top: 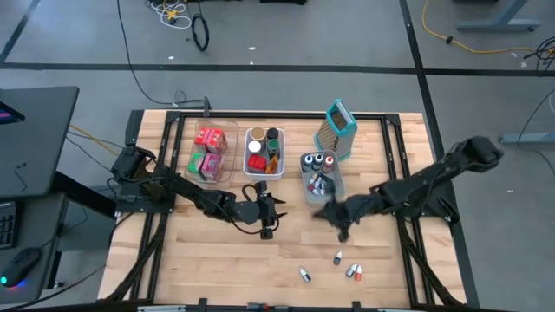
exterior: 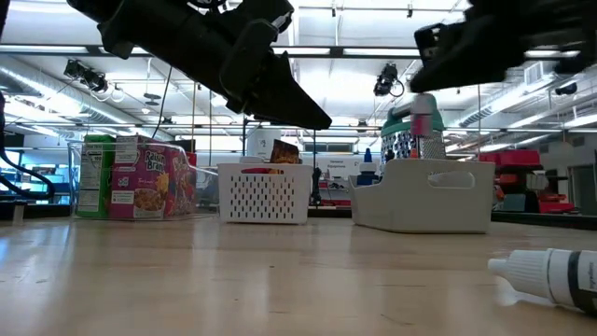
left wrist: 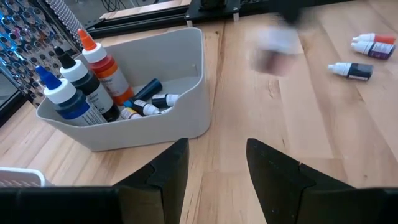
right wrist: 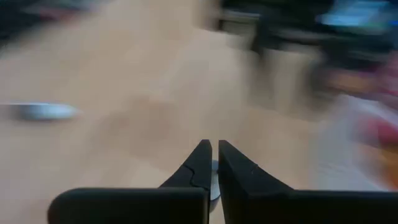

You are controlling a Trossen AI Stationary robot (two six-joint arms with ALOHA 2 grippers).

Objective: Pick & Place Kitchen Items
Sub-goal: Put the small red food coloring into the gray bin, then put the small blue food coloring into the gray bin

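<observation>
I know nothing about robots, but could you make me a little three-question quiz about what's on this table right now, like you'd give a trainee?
1. True or false: the grey bin holds bottles standing upright as well as small ones lying down.
2. How many small bottles lie loose on the table in the high view? A) one B) four C) nine
3. Fill in: the tall metal grater has a ____ top.

Key
1. True: the orange-capped bottle stands, and a small dark bottle lies beside it.
2. B: one such loose bottle lies near the front edge.
3. Teal.
</observation>
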